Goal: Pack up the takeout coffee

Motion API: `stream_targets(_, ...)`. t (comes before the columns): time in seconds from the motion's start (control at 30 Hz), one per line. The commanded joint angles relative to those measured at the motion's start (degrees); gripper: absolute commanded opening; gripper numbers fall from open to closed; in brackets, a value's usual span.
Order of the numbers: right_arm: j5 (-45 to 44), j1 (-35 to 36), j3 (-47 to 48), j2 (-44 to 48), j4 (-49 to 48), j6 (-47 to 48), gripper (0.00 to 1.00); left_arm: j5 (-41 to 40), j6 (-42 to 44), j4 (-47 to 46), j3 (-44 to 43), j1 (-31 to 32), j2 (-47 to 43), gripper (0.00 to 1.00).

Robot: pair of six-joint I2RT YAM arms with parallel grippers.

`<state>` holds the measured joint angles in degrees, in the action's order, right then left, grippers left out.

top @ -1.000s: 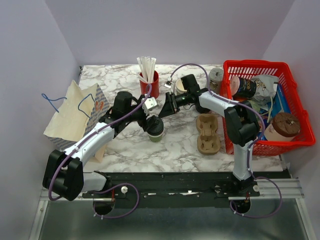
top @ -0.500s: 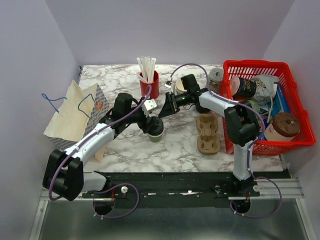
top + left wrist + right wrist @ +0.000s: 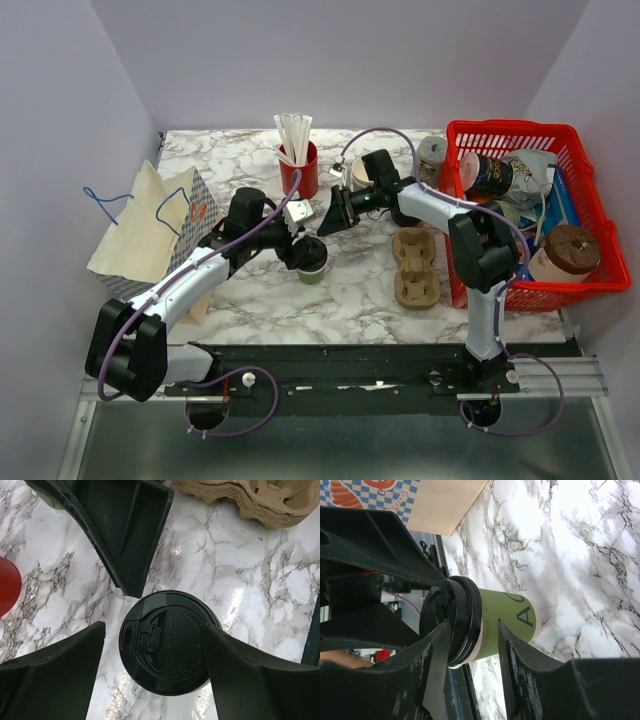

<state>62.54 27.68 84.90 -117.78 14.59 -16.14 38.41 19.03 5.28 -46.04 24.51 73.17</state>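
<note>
Cup: small paper cup (image 3: 311,264) with smooth walls, a green band carrying dark lettering and a cream strip just under the rim; it tapers slightly toward the base.
Lid: round black plastic lid (image 3: 167,650), glossy, seated on the cup, with a moulded sip tab and raised lettering.
Where it stands: upright on the surface (image 3: 350,300) – white marble pattern with grey veins, shiny – between the paper bag (image 3: 150,225) and the pulp tray (image 3: 414,266), nearer than the red cup (image 3: 299,170) of white straws.
Left end effector (image 3: 153,630): jaws spread wide, one matte black wedge-shaped finger on each side of the lid; not clamped on it.
Right end effector (image 3: 330,215): jaws parted, holding nothing, pointed at the cup from beside it.
Pulp tray: brown, rough moulded fibre with rounded wells.
Basket (image 3: 590,285): red plastic mesh at the right edge – filled with mixed cups and packaging.
</note>
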Motion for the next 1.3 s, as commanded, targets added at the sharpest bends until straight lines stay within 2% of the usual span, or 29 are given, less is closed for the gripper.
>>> stream_targets(0.0,-1.1,-0.3,-0.8,0.0,-0.5,1.5,0.52,3.0,-0.5,-0.6,0.8,0.3,-1.2,0.85)
stream_targets(1.27,-2.2,-0.8,-0.1,1.1,-0.5,4.3,0.52,6.2,-2.2,0.5,0.0,1.0,-1.9,0.78)
